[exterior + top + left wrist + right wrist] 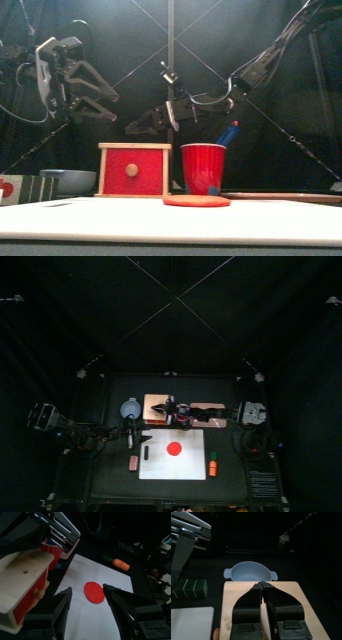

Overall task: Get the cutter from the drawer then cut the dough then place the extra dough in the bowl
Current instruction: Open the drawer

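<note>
1. The round metal cutter is not visible in any view. I judge that it lies inside the pale wooden box (pixel 134 148), behind its shut red drawer front (pixel 147 162), which sits directly below the right gripper (pixel 260 587).
2. The right gripper's two jaws are pressed together and hold nothing. It hangs over the box's top, apart from it.
3. The left gripper (pixel 87 588) has its jaws spread wide and empty. It hovers high, with the flat red dough disc (pixel 94 592) below and ahead of it on the white cutting board (pixel 127 612). The box is off to its side.
4. The step in hand is opening the drawer.
   - The right gripper should come forward past the box's front edge and then drop to the height of the small round knob.
   - It should part its jaws, close them around the knob and pull straight out toward the board.
   - The box looks light and could slide with the pull, so the left gripper could steady it.
5. The blue-grey bowl with two handles (pixel 250 572) lies just beyond the right gripper, past the box's far edge, and is empty.
6. A block of dark green toy sushi (pixel 191 588) sits off to one side of that gripper.
7. A red cup (pixel 203 168) holding a blue toy knife (pixel 230 132) stands beside the box, below the right gripper.
8. A small orange toy (pixel 120 563) lies past the board's far edge from the left gripper.
9. No brand, label or writing can be read on any of these things.
</note>
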Robot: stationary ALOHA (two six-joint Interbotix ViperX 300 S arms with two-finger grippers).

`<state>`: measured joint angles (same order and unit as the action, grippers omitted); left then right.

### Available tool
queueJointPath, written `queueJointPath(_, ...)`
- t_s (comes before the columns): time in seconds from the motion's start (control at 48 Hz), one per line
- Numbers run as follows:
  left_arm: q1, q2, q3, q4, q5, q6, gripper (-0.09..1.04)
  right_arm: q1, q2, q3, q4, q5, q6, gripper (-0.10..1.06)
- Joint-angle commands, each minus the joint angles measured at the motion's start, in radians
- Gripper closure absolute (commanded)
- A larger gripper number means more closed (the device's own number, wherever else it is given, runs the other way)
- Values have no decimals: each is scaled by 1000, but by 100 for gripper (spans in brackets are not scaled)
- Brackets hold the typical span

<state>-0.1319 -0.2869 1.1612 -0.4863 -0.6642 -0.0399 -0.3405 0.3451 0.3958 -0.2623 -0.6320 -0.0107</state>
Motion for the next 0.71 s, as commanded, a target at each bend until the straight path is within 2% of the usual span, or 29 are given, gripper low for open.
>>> queueJointPath(0.021, 2, 69, -67, -114, -11, 2, 7, -14, 12, -72, 0, 38, 0, 78)
queueJointPath(0.375, 2, 238, -149, -466, -54, 3, 6, -26, 52, -106, -2, 126, 2, 78)
queueJointPath(0.708, 12, 308, -196, -568, -58, -29, 6, -20, 77, -100, 2, 127, 2, 78)
